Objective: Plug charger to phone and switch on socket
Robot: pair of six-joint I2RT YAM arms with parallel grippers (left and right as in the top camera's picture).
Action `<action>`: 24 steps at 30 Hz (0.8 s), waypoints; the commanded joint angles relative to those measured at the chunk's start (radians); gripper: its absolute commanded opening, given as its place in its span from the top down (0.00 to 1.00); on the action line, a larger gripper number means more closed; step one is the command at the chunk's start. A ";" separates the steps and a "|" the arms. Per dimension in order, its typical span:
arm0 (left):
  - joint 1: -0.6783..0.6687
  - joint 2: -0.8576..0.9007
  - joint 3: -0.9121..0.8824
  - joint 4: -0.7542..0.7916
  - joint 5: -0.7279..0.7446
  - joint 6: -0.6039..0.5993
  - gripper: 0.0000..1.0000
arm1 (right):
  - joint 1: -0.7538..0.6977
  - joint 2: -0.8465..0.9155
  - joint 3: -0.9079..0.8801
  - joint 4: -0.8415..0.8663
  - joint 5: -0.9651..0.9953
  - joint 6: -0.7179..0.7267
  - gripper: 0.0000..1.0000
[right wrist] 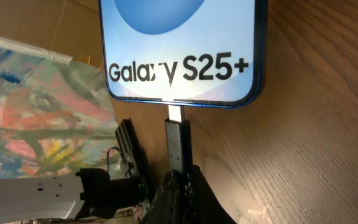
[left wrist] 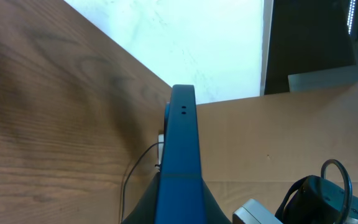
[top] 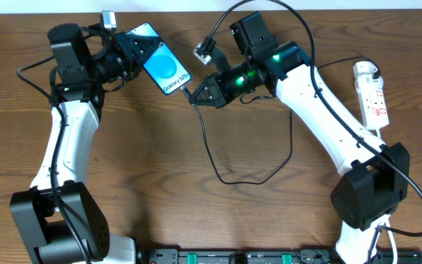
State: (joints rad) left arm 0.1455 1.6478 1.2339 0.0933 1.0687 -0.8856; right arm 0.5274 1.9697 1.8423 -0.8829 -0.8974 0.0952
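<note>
The phone (top: 164, 60) with its lit white screen, blue blob and "Galaxy S25+" text is held up off the table by my left gripper (top: 132, 50), which is shut on its upper end. In the left wrist view its blue edge (left wrist: 182, 143) runs up between the fingers. My right gripper (top: 200, 94) is shut on the charger's black connector (right wrist: 178, 142), whose metal tip meets the phone's bottom edge (right wrist: 179, 50). The black cable (top: 218, 158) loops across the table. The white socket strip (top: 371, 95) lies at the far right, away from both grippers.
A white cord (top: 387, 235) runs near the right arm's base. The table's far edge is just behind the phone. A colourful painted sheet (right wrist: 36, 106) shows in the right wrist view beyond the phone.
</note>
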 commanded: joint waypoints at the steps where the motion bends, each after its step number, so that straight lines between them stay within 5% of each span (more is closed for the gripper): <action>1: -0.019 0.001 0.019 -0.003 0.076 0.021 0.93 | -0.010 0.000 0.007 0.016 -0.003 0.002 0.99; 24: -0.019 0.001 0.019 -0.043 0.076 0.047 0.93 | -0.010 0.000 0.007 0.032 -0.014 0.024 0.99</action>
State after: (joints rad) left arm 0.1459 1.6478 1.2339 0.0589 1.0664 -0.8623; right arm 0.5274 1.9697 1.8381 -0.8814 -0.9012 0.1040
